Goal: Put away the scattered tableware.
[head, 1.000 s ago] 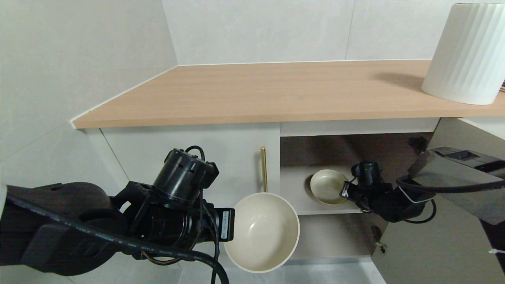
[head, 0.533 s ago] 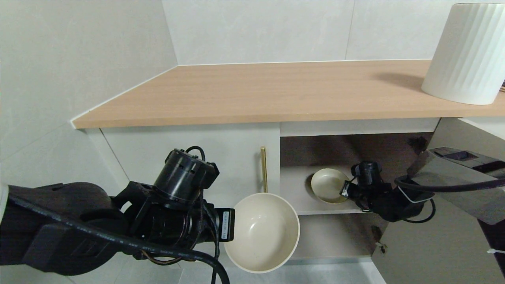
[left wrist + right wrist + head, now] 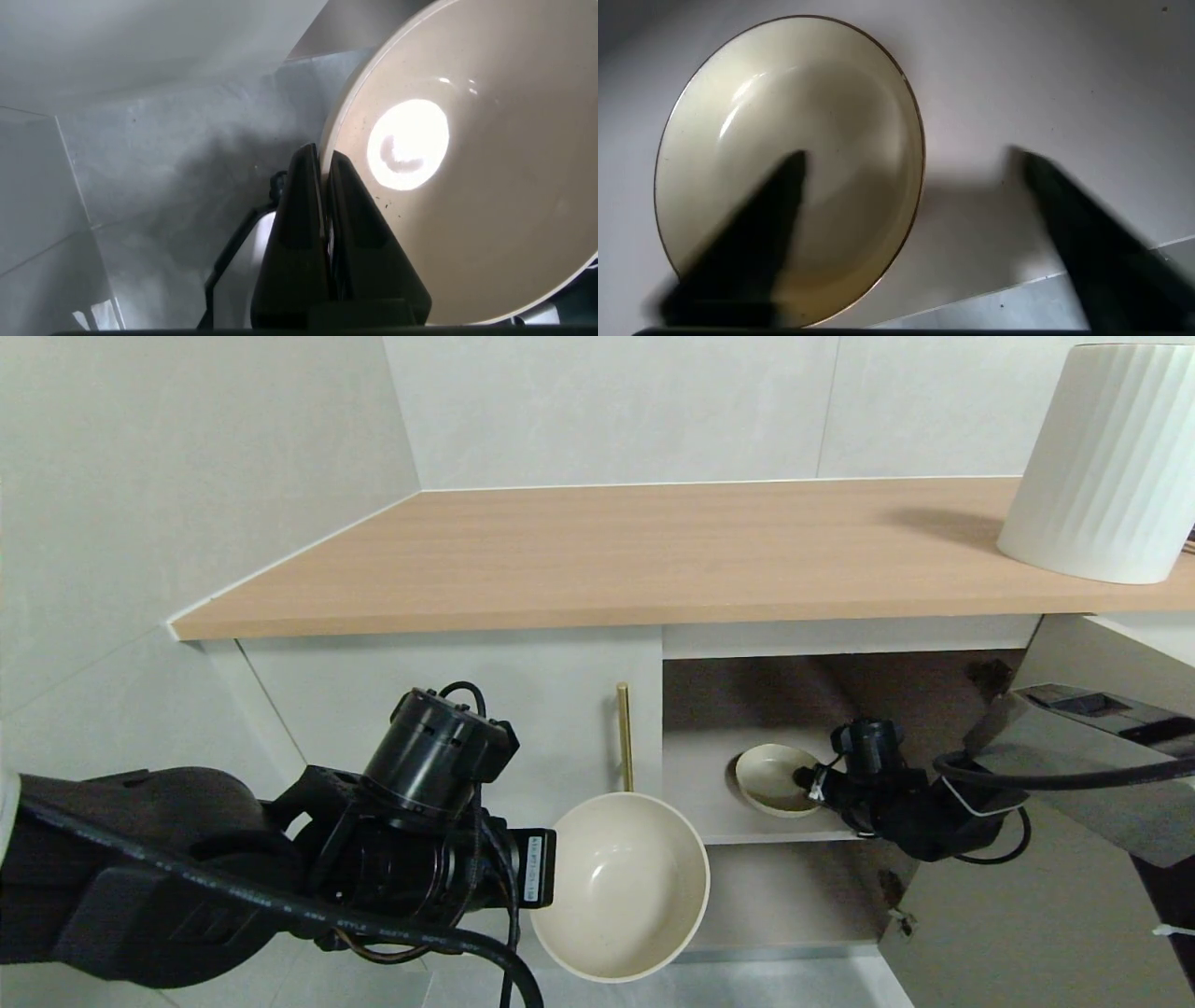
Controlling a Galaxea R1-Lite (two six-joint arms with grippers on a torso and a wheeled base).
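So the left claw is clamped on the rim of a large cream round bowl, out in front of the cabinet and low down, with the inside of the bowl facing up toward the head camera. From the left wrist view you can see the two black fingers pinched tight on the bowl's edge, one on each side of the wall.

The right claw is reaching into the open compartment under the wooden desk. Its fingers are spread apart, gripping nothing. A small cream shallow bowl sits on the pale cabinet shelf inside. In the right wrist view one finger hangs over the inside of that bowl and the other is outside the rim, over the shelf. Can't tell if either finger actually touches it.

Just left of the opening there's a closed white cabinet door with a slim gold bar handle. Up on the desk, far right, stands a white ribbed cylinder
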